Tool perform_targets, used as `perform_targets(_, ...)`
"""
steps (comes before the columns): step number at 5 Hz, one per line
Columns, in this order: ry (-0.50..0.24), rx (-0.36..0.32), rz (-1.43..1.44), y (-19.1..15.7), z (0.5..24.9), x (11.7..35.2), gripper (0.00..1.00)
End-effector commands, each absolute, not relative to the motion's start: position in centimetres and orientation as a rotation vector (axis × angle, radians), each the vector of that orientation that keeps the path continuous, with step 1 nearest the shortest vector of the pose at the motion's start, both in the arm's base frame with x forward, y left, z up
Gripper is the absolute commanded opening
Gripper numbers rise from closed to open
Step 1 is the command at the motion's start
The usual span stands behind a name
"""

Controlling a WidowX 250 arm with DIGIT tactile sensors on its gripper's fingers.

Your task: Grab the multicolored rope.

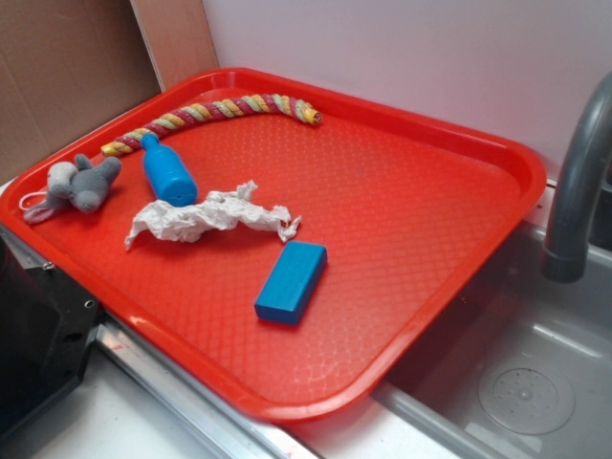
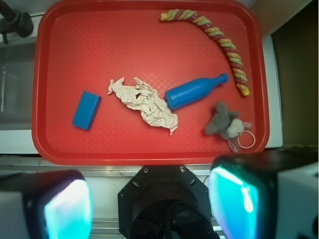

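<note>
The multicolored rope (image 1: 215, 112) is a twisted cord of yellow, pink, red and green strands. It curves along the far left rim of the red tray (image 1: 449, 153), and in the wrist view the rope (image 2: 224, 44) arcs across the tray's (image 2: 50, 50) top right. My gripper (image 2: 152, 204) hangs high above the near edge of the tray, well apart from the rope. Its two fingers stand wide apart with nothing between them. The exterior view does not show the gripper.
On the tray lie a blue bottle (image 1: 168, 174), a crumpled white paper strip (image 1: 206, 217), a blue block (image 1: 291, 281) and a small grey plush mouse (image 1: 81, 184). A grey faucet (image 1: 579, 182) and sink (image 1: 516, 382) are to the right. The robot's black base (image 1: 33, 325) sits at lower left.
</note>
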State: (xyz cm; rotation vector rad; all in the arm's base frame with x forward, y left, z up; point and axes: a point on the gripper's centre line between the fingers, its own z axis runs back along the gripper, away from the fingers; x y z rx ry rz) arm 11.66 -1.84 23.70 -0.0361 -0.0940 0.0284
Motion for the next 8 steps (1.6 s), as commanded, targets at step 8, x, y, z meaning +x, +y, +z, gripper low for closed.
perform_targets(8,-0.056,0.074,-0.308,12.2,12.4,25.9,1.0)
